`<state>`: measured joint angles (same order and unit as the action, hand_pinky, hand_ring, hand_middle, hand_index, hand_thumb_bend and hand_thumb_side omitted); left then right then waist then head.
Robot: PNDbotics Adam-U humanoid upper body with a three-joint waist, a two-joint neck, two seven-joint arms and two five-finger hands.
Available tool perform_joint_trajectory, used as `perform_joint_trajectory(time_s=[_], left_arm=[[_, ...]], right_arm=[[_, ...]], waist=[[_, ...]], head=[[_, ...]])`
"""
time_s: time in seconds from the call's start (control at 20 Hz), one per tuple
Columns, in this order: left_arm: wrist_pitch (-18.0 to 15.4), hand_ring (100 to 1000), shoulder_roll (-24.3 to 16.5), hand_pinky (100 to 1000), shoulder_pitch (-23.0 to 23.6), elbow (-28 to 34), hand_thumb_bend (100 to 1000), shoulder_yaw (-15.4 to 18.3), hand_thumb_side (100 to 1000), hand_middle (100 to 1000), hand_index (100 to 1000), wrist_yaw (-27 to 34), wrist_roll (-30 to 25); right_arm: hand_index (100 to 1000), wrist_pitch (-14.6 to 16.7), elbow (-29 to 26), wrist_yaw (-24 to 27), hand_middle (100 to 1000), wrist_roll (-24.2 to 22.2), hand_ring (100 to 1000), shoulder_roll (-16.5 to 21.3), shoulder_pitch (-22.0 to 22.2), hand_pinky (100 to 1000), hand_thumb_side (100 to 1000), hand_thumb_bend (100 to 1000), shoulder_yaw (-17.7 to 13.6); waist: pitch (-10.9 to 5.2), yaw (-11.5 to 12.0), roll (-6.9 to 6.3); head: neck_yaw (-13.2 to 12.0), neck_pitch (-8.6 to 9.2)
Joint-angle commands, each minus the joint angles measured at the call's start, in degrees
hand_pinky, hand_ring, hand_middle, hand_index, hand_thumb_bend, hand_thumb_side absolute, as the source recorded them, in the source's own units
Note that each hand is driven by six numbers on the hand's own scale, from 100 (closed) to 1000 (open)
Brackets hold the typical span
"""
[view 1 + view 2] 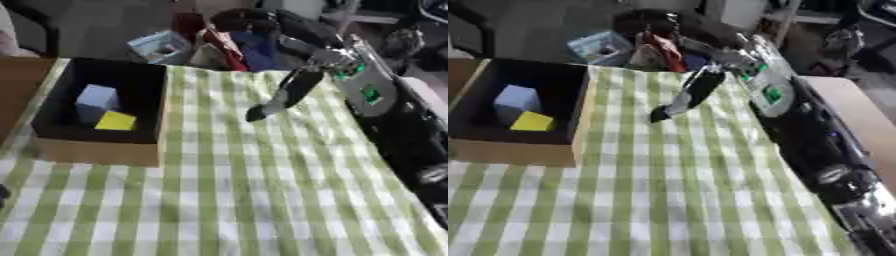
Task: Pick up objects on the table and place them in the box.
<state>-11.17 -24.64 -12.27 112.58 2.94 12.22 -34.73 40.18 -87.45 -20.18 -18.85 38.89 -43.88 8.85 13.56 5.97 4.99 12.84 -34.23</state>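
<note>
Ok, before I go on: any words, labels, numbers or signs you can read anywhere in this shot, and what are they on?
None can be read.
Green patches on the right arm's silver forearm plate: too blurred to tell if they hold text.
Black-lined cardboard box, pale blue block and yellow block inside it: no markings visible.
Green and white checked tablecloth: pattern only.
Clutter beyond the table: blurred, nothing legible.

One box (98,150), one pale blue block (95,98), one yellow block (116,121)
</note>
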Motion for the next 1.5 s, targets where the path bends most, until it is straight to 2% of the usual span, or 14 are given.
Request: perform_joint_trajectory(time_s=[0.05, 0.5, 1.0, 1.15, 1.5], left_arm=[[-0.27, 526, -0.64, 623, 0.03, 0.19, 100, 1.13, 699, 542, 710, -0.83, 0.79], [-0.54, 526, 0.26, 623, 1.24, -0.53, 100, 2.28, 713, 542, 710, -3.04, 1.67], [-1.15, 527, 0.52, 626, 1.81, -0.35, 100, 2.83, 714, 543, 711, -4.15, 2.42], [-1.26, 528, 0.60, 626, 1.92, -0.36, 100, 3.08, 718, 543, 711, -4.50, 2.67], [-1.92, 536, 0.90, 628, 2.48, -0.51, 100, 3.36, 710, 553, 711, -6.04, 2.81]], right_arm=[[1000, -1.99, -4.83, 3.13, 946, 0.71, 935, 3.76, 2.08, 875, 337, 688, -2.42], [994, -4.26, -10.21, 6.30, 927, 4.00, 920, 3.95, 11.34, 868, 236, 706, -7.51], [989, -7.32, -14.33, 8.60, 907, 7.23, 907, -0.38, 19.28, 876, 116, 679, -11.00], [987, -8.21, -15.10, 9.31, 904, 7.01, 904, -1.71, 20.87, 878, 123, 634, -11.71], [970, -10.53, -14.92, 11.57, 874, 7.56, 883, -4.48, 23.99, 873, 216, 441, -12.73]], waist=[[-0.62, -0.67, -0.60], [0.00, -3.27, -1.18], [0.76, -4.89, -2.05], [0.99, -4.82, -2.10], [1.08, -5.37, -2.48]], head=[[-0.81, -0.17], [-1.91, -0.88], [-4.40, -1.92], [-5.31, -2.10], [-6.92, -2.23]])
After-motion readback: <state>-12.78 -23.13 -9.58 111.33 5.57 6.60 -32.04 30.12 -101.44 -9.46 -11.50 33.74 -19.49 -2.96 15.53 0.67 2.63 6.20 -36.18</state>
